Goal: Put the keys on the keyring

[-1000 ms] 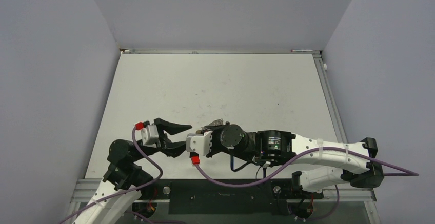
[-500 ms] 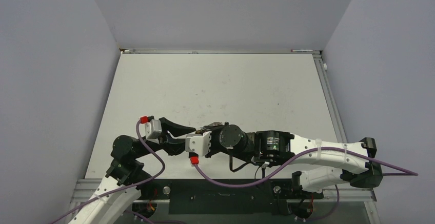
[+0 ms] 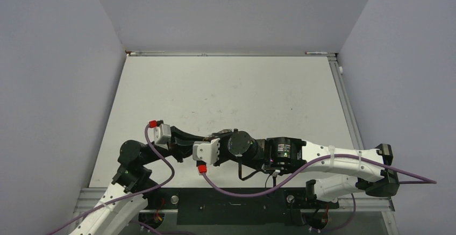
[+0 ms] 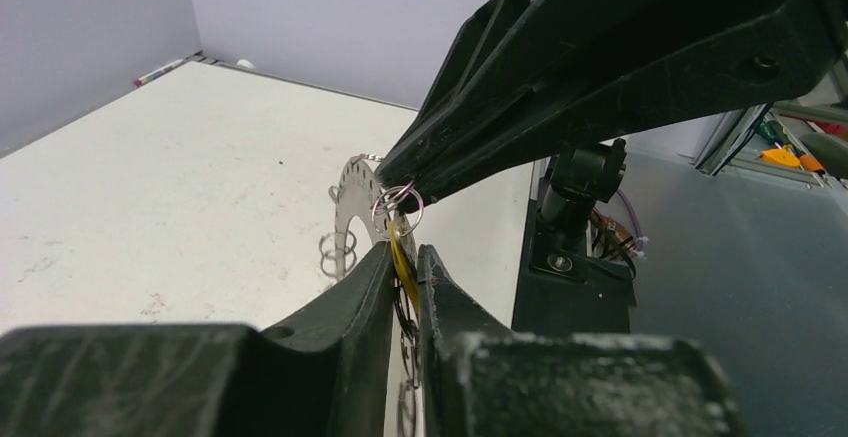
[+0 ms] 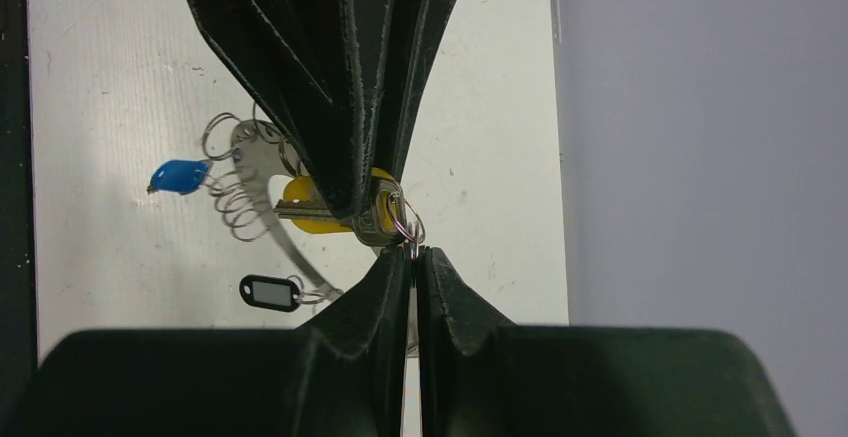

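Observation:
In the right wrist view my right gripper (image 5: 412,253) is shut on a small wire ring (image 5: 409,225) at the head of the yellow-headed key (image 5: 305,207). My left gripper (image 5: 368,205) comes in from above, shut on that key. The blue-headed key (image 5: 180,175) and the dark-rimmed key (image 5: 268,292) hang above the table, joined by small rings to the keyring (image 5: 292,255), a silvery band. In the left wrist view my left gripper (image 4: 405,253) pinches the yellow key (image 4: 402,257), with my right gripper (image 4: 392,179) just above it. From the top, the left gripper (image 3: 198,137) and right gripper (image 3: 211,138) meet.
The white table (image 3: 231,90) is walled at the back and both sides. The black base rail (image 3: 231,198) runs along the near edge. Purple cables (image 3: 161,162) loop beside both wrists.
My left gripper moved only slightly and went from open to shut on the yellow key. The right arm barely moved.

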`<action>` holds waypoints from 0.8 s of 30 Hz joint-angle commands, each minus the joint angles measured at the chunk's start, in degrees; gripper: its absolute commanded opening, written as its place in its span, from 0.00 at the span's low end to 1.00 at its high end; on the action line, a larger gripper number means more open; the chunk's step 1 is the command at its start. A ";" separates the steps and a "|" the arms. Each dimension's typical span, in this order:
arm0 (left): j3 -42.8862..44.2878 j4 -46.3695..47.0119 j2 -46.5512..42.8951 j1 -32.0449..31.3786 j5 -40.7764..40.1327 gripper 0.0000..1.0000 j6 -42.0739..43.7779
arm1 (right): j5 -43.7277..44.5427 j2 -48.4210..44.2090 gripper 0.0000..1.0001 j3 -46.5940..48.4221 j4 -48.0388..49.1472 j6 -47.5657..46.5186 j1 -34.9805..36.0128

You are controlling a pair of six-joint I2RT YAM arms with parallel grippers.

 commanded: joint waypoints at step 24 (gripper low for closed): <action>4.85 1.71 -0.28 4.31 1.80 0.00 -6.92 | 2.68 -0.47 0.05 -1.29 2.94 0.48 -0.70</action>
